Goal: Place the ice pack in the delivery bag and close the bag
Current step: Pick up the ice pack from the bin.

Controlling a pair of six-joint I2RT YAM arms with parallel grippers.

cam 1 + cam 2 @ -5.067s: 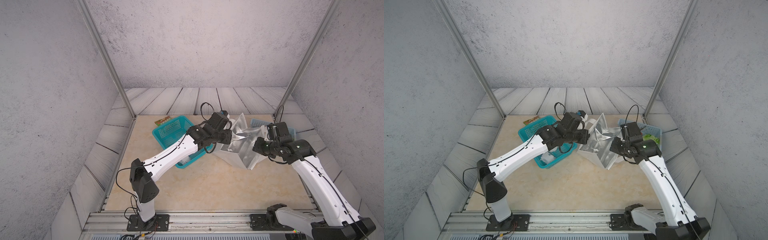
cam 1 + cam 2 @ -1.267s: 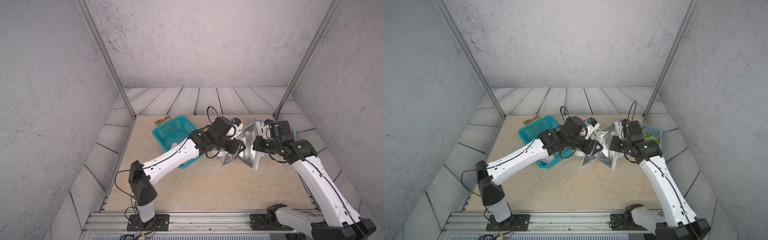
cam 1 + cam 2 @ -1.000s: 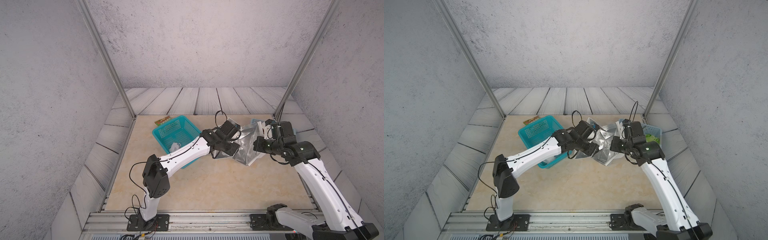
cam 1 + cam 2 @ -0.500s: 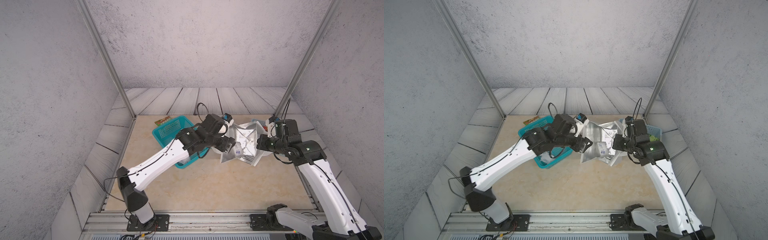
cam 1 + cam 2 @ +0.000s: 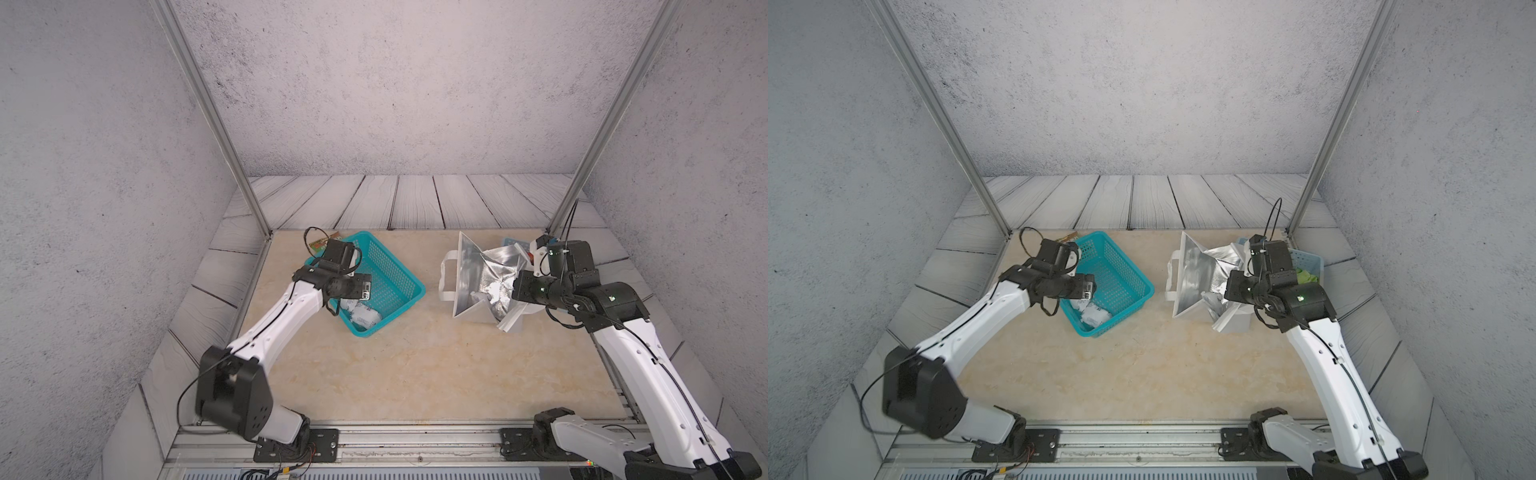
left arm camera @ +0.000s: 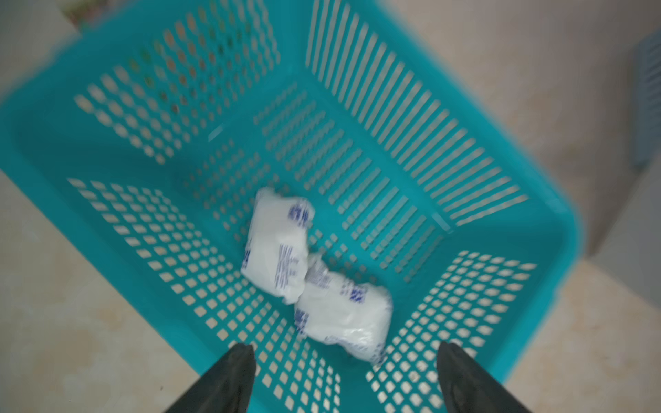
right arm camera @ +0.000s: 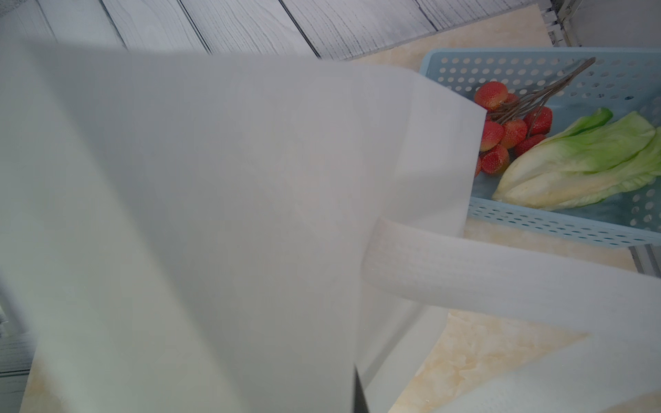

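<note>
Jaws of the left gripper (image 6: 348, 357) stand wide apart and grasp nothing; it hangs over the teal basket (image 6: 43, 150). 2 ice packs (image 6: 277, 250), white with blue print, lie on the basket floor touching each other, beneath the spread fingertips (image 6: 243, 361). This wrist view is blurred.

In both top views the basket sits on the left of the beige table (image 5: 415, 365), well apart from the delivery bag (image 5: 469, 266). The bag stands on the right, its mouth gaping and its silver lining showing. Another ice pack (image 5: 478, 297) lies inside it on the foil, partly hidden among the creases.

The right gripper (image 5: 515, 289) is clenched on the bag's right wall, which is drawn toward it. In the right wrist view that white wall (image 7: 214, 196) fills most of the picture, with a white handle strap (image 7: 500, 282) crossing beside it. Just to the right of the bag, a light-blue basket (image 7: 536, 223) holds red berries (image 7: 511, 132) and a leafy green (image 7: 586, 161).
</note>
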